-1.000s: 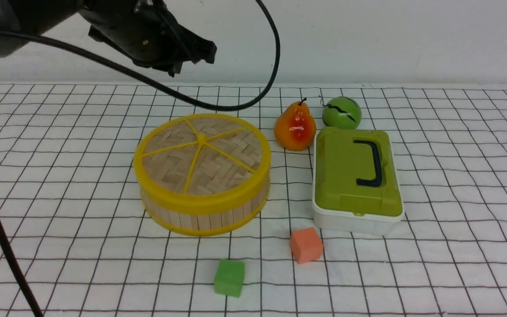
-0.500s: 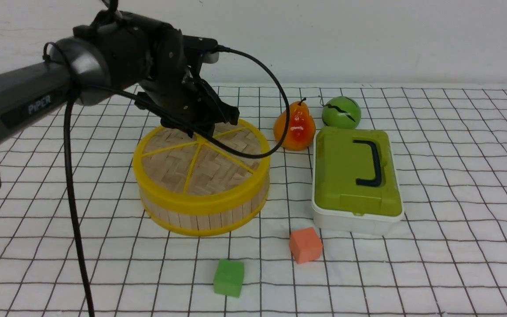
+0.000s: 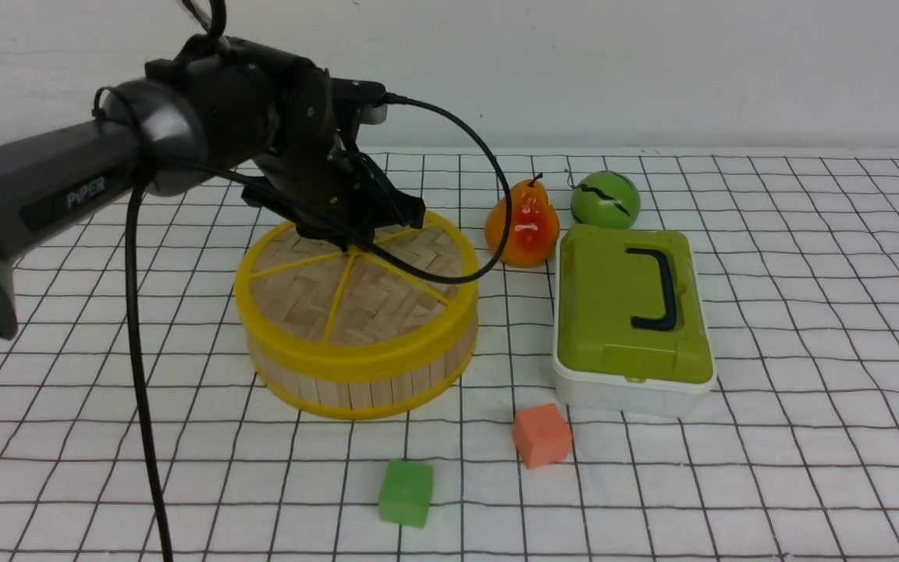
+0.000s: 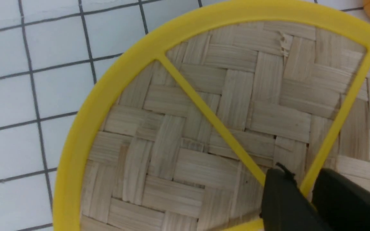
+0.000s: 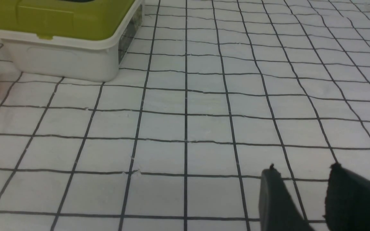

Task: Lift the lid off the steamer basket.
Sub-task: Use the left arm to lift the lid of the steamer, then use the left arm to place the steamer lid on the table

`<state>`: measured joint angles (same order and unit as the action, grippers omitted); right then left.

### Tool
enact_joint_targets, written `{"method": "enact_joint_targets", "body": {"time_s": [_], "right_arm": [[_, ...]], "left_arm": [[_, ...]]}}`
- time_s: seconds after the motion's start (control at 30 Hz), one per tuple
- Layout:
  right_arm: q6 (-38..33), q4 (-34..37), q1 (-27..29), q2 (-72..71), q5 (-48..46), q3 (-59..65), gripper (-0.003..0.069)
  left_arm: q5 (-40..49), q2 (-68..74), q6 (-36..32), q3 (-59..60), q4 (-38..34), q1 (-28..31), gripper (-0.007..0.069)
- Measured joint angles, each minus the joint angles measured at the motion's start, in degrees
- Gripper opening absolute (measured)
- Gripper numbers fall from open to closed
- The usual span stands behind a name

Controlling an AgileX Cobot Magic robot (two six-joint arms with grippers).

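Lid seated on steamer basket, left of centre on the table; left pincer clamps the yellow centre knob. We judge the grasp made; next, a level upward lift.

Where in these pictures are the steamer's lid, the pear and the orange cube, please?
lid (image 3: 387, 300): front view, woven bamboo panel between two yellow spokes.
pear (image 3: 522, 226): front view, middle of its red belly.
orange cube (image 3: 542, 435): front view, middle of the cube.
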<state>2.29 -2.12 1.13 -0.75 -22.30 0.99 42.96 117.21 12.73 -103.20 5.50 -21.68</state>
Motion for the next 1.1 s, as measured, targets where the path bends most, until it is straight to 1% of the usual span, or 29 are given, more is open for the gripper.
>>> {"method": "enact_joint_targets", "body": {"time_s": [0.13, 0.27, 0.33, 0.47, 0.5, 0.53, 0.57, 0.6, 0.63, 0.67, 0.73, 0.83, 0.97, 1.03, 1.1], "right_arm": [[0.00, 0.00, 0.00, 0.00, 0.00, 0.00, 0.0239], [0.00, 0.00, 0.00, 0.00, 0.00, 0.00, 0.0239], [0.00, 0.00, 0.00, 0.00, 0.00, 0.00, 0.0239], [0.00, 0.00, 0.00, 0.00, 0.00, 0.00, 0.0239], [0.00, 0.00, 0.00, 0.00, 0.00, 0.00, 0.0239], [0.00, 0.00, 0.00, 0.00, 0.00, 0.00, 0.0239], [0.00, 0.00, 0.00, 0.00, 0.00, 0.00, 0.0239], [0.00, 0.00, 0.00, 0.00, 0.00, 0.00, 0.0239], [0.00, 0.00, 0.00, 0.00, 0.00, 0.00, 0.0239], [0.00, 0.00, 0.00, 0.00, 0.00, 0.00, 0.0239], [0.00, 0.00, 0.00, 0.00, 0.00, 0.00, 0.0239], [0.00, 0.00, 0.00, 0.00, 0.00, 0.00, 0.0239], [0.00, 0.00, 0.00, 0.00, 0.00, 0.00, 0.0239], [0.00, 0.00, 0.00, 0.00, 0.00, 0.00, 0.0239], [0.00, 0.00, 0.00, 0.00, 0.00, 0.00, 0.0239]], "left_arm": [[1.36, -4.59, 0.00, 0.06, 1.04, 0.00, 0.0110], [2.38, -14.16, 0.24, 0.01, 9.04, 0.23, 0.0110], [2.75, -16.41, 0.63, 0.00, 11.21, 1.09, 0.0110], [3.08, -18.85, 3.93, 3.45, 12.71, 8.59, 0.0110], [1.75, -18.54, 5.54, 6.22, 12.76, 12.19, 0.0110], [0.60, -18.08, 6.72, 8.32, 12.63, 14.24, 0.0110], [-0.09, -17.93, 7.30, 9.39, 12.56, 14.75, 0.0110], [-2.92, -16.22, 9.59, 13.53, 12.50, 18.90, 0.0110], [-4.90, -14.74, 10.99, 16.18, 12.50, 21.10, 0.0110], [-5.20, -14.74, 11.16, 16.57, 12.50, 21.10, 0.0110], [-7.53, -11.32, 12.97, 19.42, 12.43, 23.82, 0.0110], [-10.26, -6.72, 13.95, 20.26, 12.38, 24.70, 0.0110], [-13.59, -3.14, 14.12, 20.25, 11.96, 24.36, 0.0120], [-14.30, -2.59, 14.16, 20.25, 11.98, 23.92, 0.0157], [-14.15, -2.67, 14.16, 19.97, 11.93, 23.72, 0.0226]]}}
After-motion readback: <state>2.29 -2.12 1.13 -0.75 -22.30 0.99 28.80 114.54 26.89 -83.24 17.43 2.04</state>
